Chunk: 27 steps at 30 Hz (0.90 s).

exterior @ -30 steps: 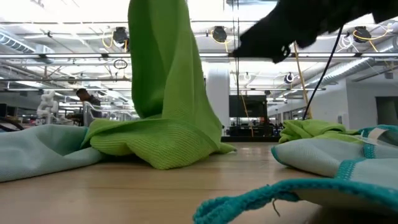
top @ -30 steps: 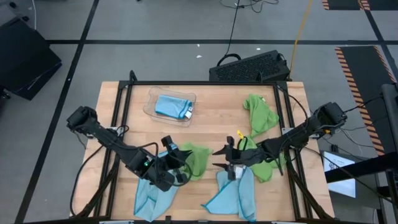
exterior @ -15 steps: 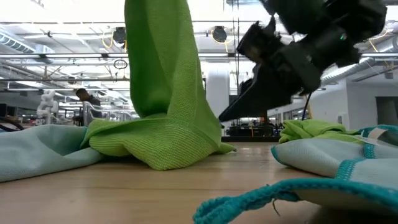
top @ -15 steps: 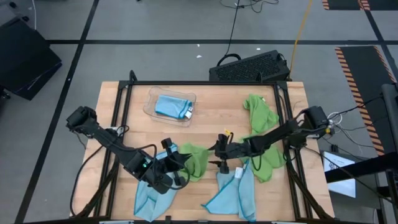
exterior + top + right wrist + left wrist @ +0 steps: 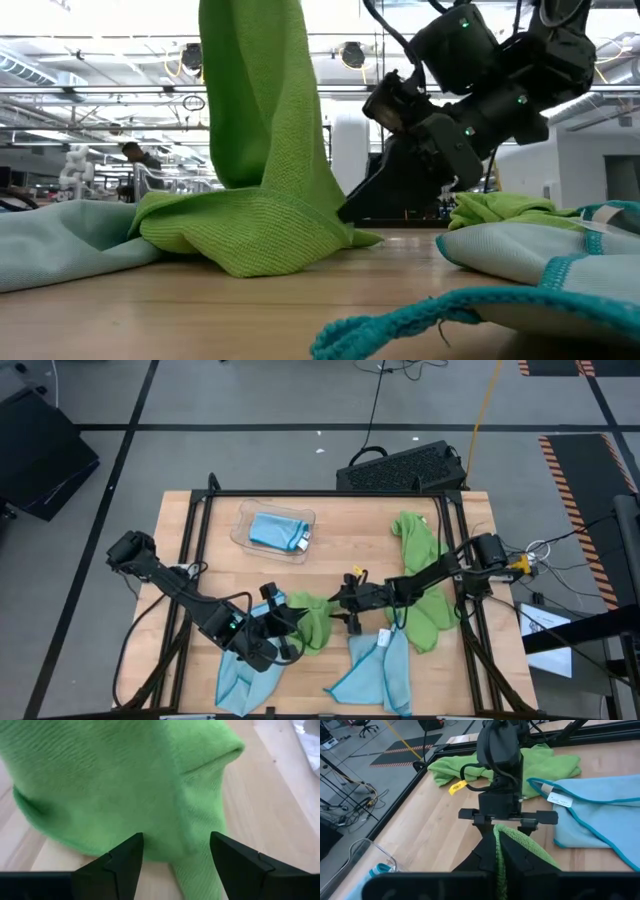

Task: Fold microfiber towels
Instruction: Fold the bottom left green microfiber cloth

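A lime green microfiber towel [image 5: 316,616] is at the table's middle. My left gripper [image 5: 289,623] is shut on it and holds its top up; the lower part [image 5: 245,235] lies heaped on the wood. My right gripper [image 5: 338,608] is low at the towel's right side and open. Its two fingers [image 5: 122,865] stand on either side of a narrow tail of the towel [image 5: 196,875]; I cannot tell whether they touch it. Two light blue towels [image 5: 246,676] [image 5: 378,672] lie crumpled near the front edge. My left gripper pinches a bunched upper edge of the green towel [image 5: 498,838] between its two fingers, coming from the table's left and slanting down. The towel hangs below the fingers in a narrow column [image 5: 262,100], slack. Its lower end rests on the table.
A clear plastic tray [image 5: 240,532] with a folded blue towel [image 5: 276,531] stands at the far left. One more green towel lies at the right, running from the far [image 5: 418,543] side to under my right arm [image 5: 432,624]. A dark box-like case sits beyond the table's far edge.
My right gripper has come down and toward the table's left, from above the blue towel to the green towel's right side, close over the wood. The green towel and my left gripper have kept still.
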Available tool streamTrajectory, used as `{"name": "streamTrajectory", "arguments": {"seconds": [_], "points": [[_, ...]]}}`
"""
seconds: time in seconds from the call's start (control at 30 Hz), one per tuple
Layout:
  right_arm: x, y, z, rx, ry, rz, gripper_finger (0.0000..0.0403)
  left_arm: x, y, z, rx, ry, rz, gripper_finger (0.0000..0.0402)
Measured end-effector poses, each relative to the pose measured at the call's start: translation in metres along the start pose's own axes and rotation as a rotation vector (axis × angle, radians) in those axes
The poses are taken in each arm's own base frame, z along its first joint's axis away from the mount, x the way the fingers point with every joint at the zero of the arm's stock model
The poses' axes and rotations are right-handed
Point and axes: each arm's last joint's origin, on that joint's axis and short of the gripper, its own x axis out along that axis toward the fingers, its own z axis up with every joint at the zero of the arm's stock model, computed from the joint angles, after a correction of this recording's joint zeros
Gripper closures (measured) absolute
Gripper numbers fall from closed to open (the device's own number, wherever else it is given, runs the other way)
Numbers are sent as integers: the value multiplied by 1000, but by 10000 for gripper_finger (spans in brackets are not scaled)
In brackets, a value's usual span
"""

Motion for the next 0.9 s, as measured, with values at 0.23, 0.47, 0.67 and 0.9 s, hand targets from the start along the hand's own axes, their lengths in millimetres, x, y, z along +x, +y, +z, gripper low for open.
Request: {"name": "streamTrajectory", "arguments": {"seconds": [0.23,0.47,0.67,0.9], "points": [[0,-1,-1,-25,8,23,223,0,0,0,0,1,-2,397],[-2,1,1,-40,19,93,352,0,0,0,7,2,-2,392],[-20,5,12,-46,70,71,390,0,1,-3,20,21,6,391],[-67,25,38,-100,64,-102,399,0,0,-3,14,35,-32,397]]}}
